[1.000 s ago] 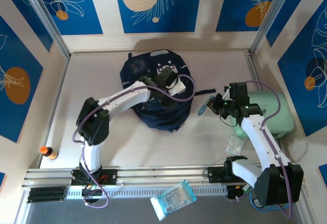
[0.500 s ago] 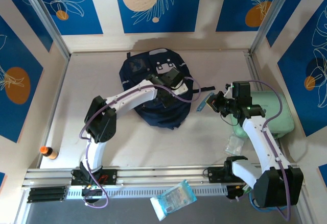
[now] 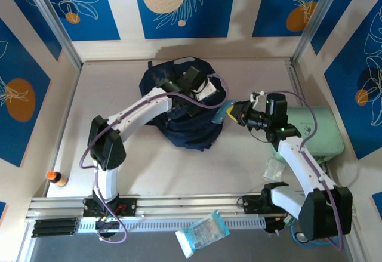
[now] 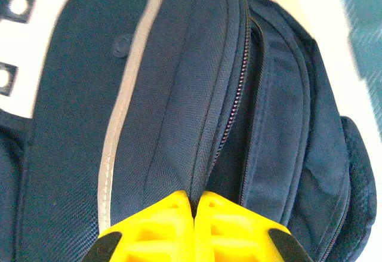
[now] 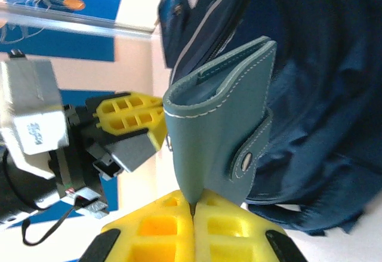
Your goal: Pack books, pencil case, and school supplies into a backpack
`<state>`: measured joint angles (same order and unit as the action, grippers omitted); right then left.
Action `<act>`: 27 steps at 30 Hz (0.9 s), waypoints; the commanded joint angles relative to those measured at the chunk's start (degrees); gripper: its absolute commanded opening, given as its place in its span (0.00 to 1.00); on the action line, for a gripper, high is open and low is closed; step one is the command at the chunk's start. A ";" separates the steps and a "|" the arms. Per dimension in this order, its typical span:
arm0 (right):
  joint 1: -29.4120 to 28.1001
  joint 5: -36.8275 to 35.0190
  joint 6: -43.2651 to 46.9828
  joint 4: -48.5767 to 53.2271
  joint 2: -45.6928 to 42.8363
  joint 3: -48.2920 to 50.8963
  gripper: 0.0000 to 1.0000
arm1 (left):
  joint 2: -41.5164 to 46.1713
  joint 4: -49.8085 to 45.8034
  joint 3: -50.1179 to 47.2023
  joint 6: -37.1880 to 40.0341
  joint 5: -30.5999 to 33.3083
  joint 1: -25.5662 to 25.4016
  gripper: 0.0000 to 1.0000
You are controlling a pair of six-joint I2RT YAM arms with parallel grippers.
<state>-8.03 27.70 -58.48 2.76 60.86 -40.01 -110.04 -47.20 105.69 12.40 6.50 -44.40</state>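
Observation:
The dark navy backpack (image 3: 179,119) lies mid-table. My left gripper (image 3: 200,92) is over its far right part, shut on a fold of fabric beside the zip (image 4: 236,101); its yellow fingertips (image 4: 173,214) pinch the cloth. My right gripper (image 3: 237,114) is shut on the lower edge of the flat teal pencil case with a snap tab, held upright at the backpack's right edge (image 3: 221,116). An orange-capped tube (image 3: 58,178) lies at the near left. A small crinkly translucent pouch lies beside the right arm. The books are out of view.
A mint-green zip case (image 3: 313,132) sits against the right wall behind my right arm. A plastic-wrapped blue-white packet (image 3: 203,232) lies past the front rail. Walls close the table on three sides. Bare tabletop lies left of the backpack.
My left gripper has shut on the backpack's fabric and shifted a little toward the back. The right arm has carried the teal pencil case leftward to the backpack's right edge.

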 commanded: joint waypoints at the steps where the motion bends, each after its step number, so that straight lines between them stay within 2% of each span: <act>1: -2.89 2.97 -4.65 -14.19 2.91 -0.27 0.00 | 3.13 5.22 3.06 -5.24 -6.14 1.70 0.02; 4: -4.98 1.38 -5.90 -20.08 7.64 -1.23 0.00 | 1.80 5.34 5.17 -8.37 -9.82 2.49 0.02; 10: -6.55 -1.03 -11.35 -36.06 18.57 -1.93 0.00 | 1.15 5.90 6.85 -11.08 -10.14 3.10 0.03; 14: -7.27 -1.26 -12.55 -40.31 23.52 -2.83 0.00 | 1.24 5.90 6.89 -11.86 -10.46 3.31 0.03; 16: -7.22 -1.21 -12.89 -40.15 25.10 -3.39 0.00 | 1.35 5.71 6.83 -12.14 -10.79 3.27 0.03; 21: -9.57 -6.71 -13.29 -36.24 29.13 -5.16 0.02 | 1.04 5.66 6.80 -12.49 -10.98 3.36 0.04; 27: -12.66 -11.74 -15.81 -27.91 35.49 -11.45 0.07 | -0.17 3.39 8.54 -13.46 -11.95 3.82 0.05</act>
<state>-19.77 19.38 -72.62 -29.67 94.56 -48.80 -110.39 -45.80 110.34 0.36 -2.55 -40.97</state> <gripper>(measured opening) 0.068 0.051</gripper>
